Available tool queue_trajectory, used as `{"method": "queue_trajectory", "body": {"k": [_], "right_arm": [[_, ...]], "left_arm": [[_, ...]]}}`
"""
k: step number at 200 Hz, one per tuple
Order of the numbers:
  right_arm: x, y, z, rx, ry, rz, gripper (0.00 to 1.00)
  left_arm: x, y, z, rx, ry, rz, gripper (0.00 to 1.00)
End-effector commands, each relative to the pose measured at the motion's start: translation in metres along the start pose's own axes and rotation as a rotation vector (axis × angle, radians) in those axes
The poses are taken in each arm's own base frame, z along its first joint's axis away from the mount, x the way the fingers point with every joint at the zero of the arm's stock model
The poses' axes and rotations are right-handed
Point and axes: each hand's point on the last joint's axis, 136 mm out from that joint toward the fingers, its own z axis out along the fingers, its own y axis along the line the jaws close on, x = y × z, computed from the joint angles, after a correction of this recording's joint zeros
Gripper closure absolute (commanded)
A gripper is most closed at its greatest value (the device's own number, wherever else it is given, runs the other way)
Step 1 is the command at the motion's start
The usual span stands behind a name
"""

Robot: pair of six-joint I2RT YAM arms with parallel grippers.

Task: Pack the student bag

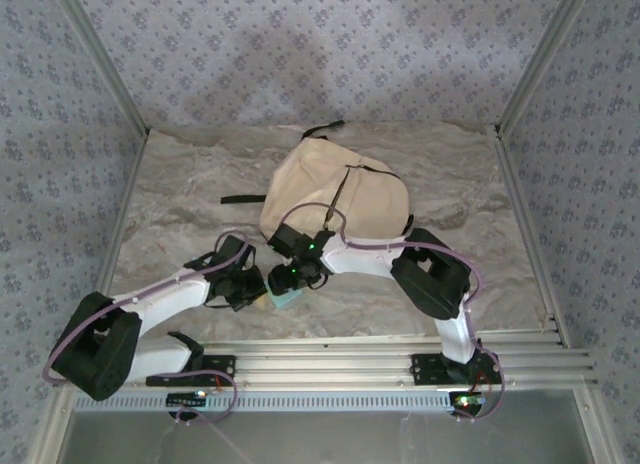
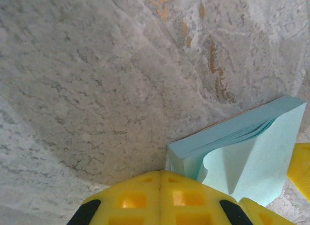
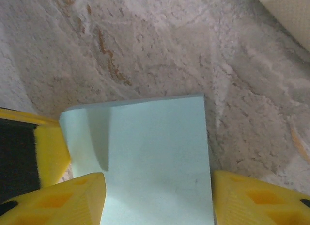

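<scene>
The student bag (image 1: 335,199), beige with black straps, lies at the middle back of the table; a corner of it (image 3: 290,7) appears in the right wrist view. A pale blue pad of paper (image 1: 287,300) (image 3: 155,152) lies flat on the table in front of the bag. My right gripper (image 1: 291,278) (image 3: 159,200) is low over the pad, open, with one yellow finger beside its right edge and the other over its left part. My left gripper (image 1: 255,289) (image 2: 160,179) is nearly shut, tips at the pad's (image 2: 252,157) left corner, where some sheets curl up.
The table (image 1: 180,194) is covered in a wrinkled grey marble-print cloth. Patterned walls close in the back and both sides. A metal rail (image 1: 350,359) with the arm bases runs along the near edge. A black strap (image 1: 243,198) of the bag trails to its left.
</scene>
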Motion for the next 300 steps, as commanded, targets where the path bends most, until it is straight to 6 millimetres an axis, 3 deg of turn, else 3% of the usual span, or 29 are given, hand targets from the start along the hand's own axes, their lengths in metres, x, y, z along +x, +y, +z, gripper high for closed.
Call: {"method": "queue_trajectory", "body": {"k": [1,35,66,123,127,164,177,217,239,252,263,272,281,300], "right_arm": [[-0.009,0.033,-0.019,-0.175,-0.023,0.037,0.40],[-0.020,0.041,-0.043,-0.250,-0.064,0.064,0.44],[-0.019,0.038,-0.051,-0.286,-0.072,0.098,0.48],[-0.019,0.035,-0.037,-0.331,-0.050,0.137,0.51],[-0.009,0.030,-0.030,-0.327,-0.028,0.145,0.52],[-0.006,0.024,-0.022,-0.327,-0.005,0.160,0.57],[-0.005,0.019,-0.019,-0.309,0.002,0.171,0.62],[-0.007,0.010,-0.022,-0.272,-0.011,0.184,1.00],[-0.014,0.005,-0.039,-0.272,-0.047,0.181,1.00],[-0.019,-0.001,-0.053,-0.263,-0.073,0.181,1.00],[-0.024,-0.008,-0.067,-0.257,-0.097,0.184,1.00],[-0.029,-0.014,-0.080,-0.257,-0.121,0.189,1.00],[-0.034,-0.022,-0.092,-0.261,-0.145,0.201,1.00],[-0.046,-0.042,-0.123,-0.269,-0.214,0.227,1.00]], "left_arm": [[0.006,-0.006,0.021,0.033,0.031,0.033,1.00],[0.007,-0.006,0.021,0.032,0.035,0.034,1.00],[0.006,-0.007,0.020,0.033,0.032,0.034,1.00],[0.005,-0.007,0.019,0.030,0.031,0.037,1.00],[0.005,-0.008,0.019,0.029,0.030,0.038,1.00],[0.004,-0.010,0.018,0.030,0.029,0.040,1.00],[0.004,-0.010,0.017,0.030,0.029,0.041,1.00],[0.003,-0.009,0.013,0.017,0.019,0.047,1.00],[-0.016,-0.014,-0.009,-0.011,-0.070,0.105,1.00],[-0.032,-0.020,-0.027,-0.022,-0.134,0.154,0.80],[-0.044,-0.025,-0.041,-0.027,-0.179,0.183,0.48],[-0.055,-0.029,-0.052,-0.031,-0.216,0.198,0.29],[-0.065,-0.036,-0.062,-0.030,-0.249,0.214,0.21],[-0.084,-0.054,-0.078,-0.018,-0.308,0.254,0.18]]}}
